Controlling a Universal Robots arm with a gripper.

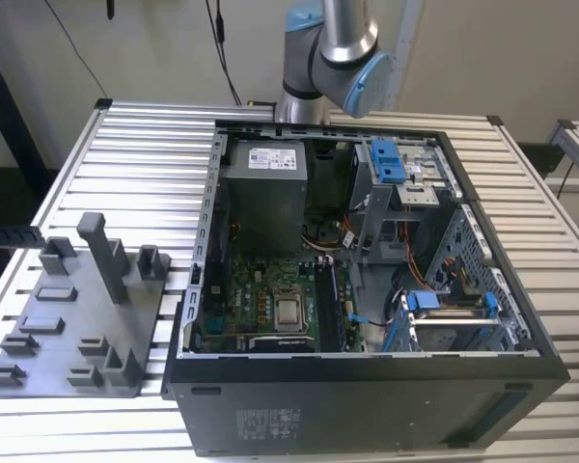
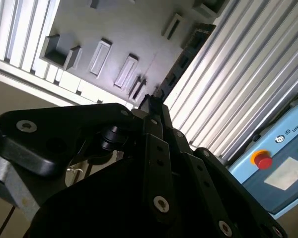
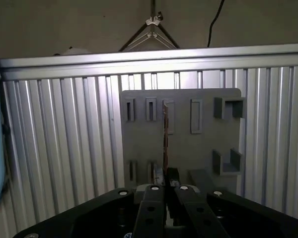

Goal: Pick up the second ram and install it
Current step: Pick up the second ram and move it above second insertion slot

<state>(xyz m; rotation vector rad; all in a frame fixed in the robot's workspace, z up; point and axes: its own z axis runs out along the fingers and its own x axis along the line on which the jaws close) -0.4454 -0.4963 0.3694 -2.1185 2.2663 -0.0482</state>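
One slatted table (image 1: 125, 145), pale wall (image 1: 154, 39), ram (image 3: 165, 130) gripped

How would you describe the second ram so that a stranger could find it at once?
In the first wrist view, find the grey holder plate on the slatted metal table; the black gripper hangs over it. The second ram is the thin strip clamped in it, seen edge-on, unlike the plate's chunky grey blocks.

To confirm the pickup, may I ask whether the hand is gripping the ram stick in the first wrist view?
Yes, the second ram sits edge-on, pinched in the hand.
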